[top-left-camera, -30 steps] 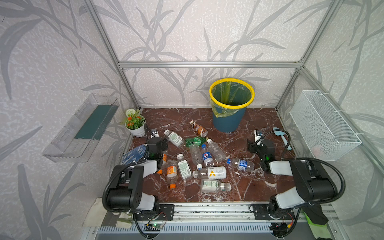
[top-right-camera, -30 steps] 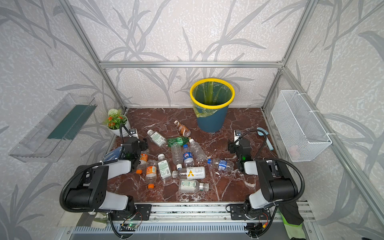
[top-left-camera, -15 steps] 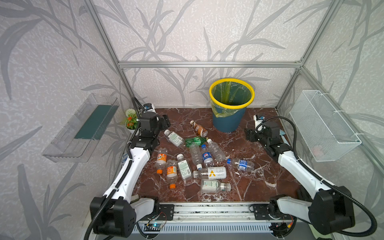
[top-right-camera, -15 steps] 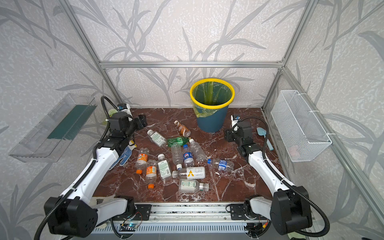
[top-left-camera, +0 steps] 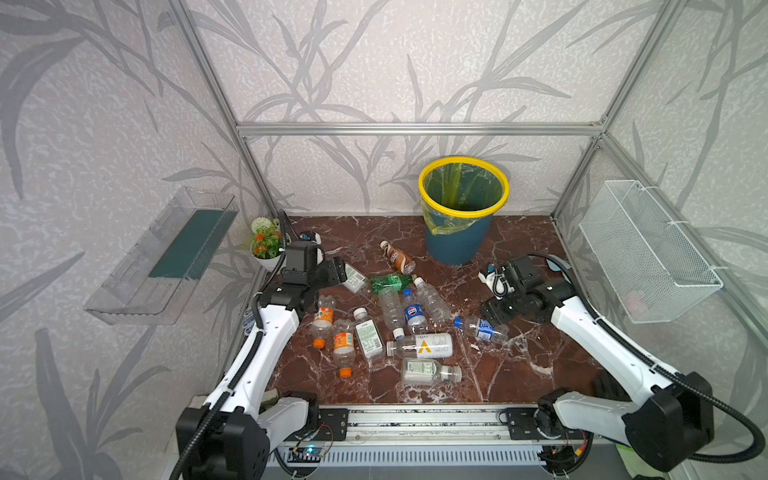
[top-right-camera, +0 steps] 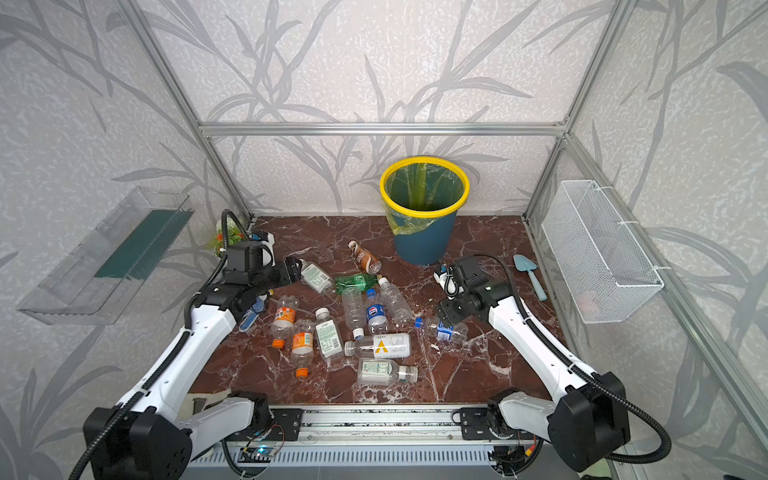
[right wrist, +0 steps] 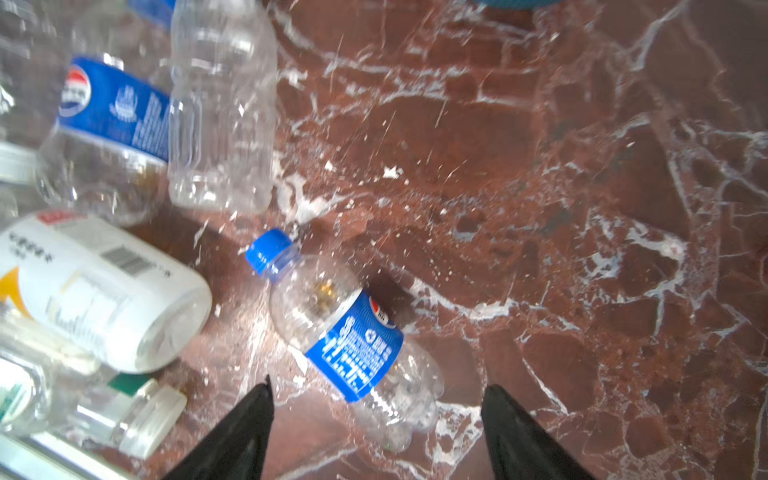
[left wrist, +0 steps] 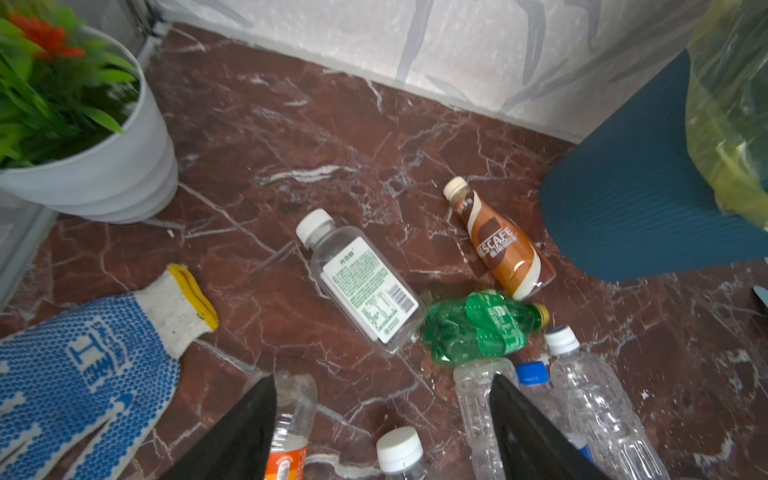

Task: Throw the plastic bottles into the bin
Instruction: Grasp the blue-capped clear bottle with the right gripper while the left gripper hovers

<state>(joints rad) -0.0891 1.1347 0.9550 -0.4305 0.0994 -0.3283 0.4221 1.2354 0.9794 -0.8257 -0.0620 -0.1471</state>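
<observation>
The right gripper [right wrist: 378, 386], jaws apart and empty, hangs just over a crinkled clear bottle [right wrist: 353, 345] with a blue cap, lying on the marble floor [right wrist: 582, 208]. The left gripper [left wrist: 383, 378], likewise spread, hovers above other bottles [left wrist: 478, 399]. The round bin [top-left-camera: 459, 245] stands well beyond.

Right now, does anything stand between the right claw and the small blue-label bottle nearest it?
Nothing visible does. The right claw is open, and the blue-label bottle lies on the marble straight ahead of its fingertips. The white-label bottle lies off to one side, apart from it.

Plastic bottles [top-right-camera: 381, 345] strewn on tabletop [top-right-camera: 478, 374], bin [top-right-camera: 424, 245] behind
</observation>
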